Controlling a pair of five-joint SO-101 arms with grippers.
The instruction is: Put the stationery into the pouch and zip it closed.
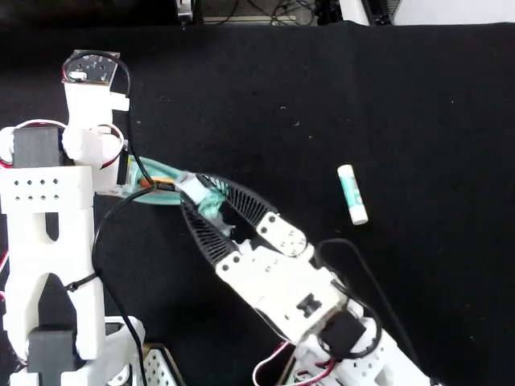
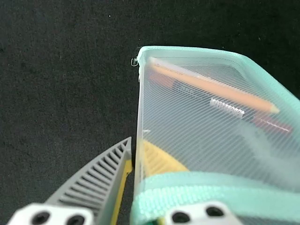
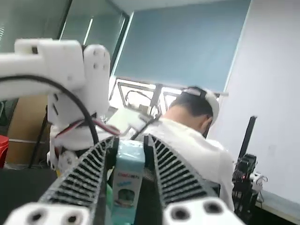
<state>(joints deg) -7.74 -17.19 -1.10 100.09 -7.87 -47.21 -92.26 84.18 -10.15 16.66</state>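
Note:
My left gripper (image 2: 136, 159) is shut on the end of a translucent mesh pouch (image 2: 206, 126) with mint zip trim. An orange pencil (image 2: 211, 86) and other small items lie inside it. In the high view the pouch (image 1: 161, 172) sits at the left, under the left gripper (image 1: 133, 182). My right gripper (image 1: 205, 206) is right beside the pouch, shut on a teal-and-white block (image 1: 212, 201). In the right wrist view that block (image 3: 125, 180) stands upright between the ribbed fingers (image 3: 89, 173). A white-and-green glue stick (image 1: 352, 194) lies alone on the black table, to the right.
The black cloth table (image 1: 306, 96) is bare around the lying glue stick. The left arm's white body (image 1: 48, 241) runs along the left edge, and the right arm (image 1: 306, 305) comes in from the bottom right. The left arm (image 3: 70, 70) stands close before the right gripper.

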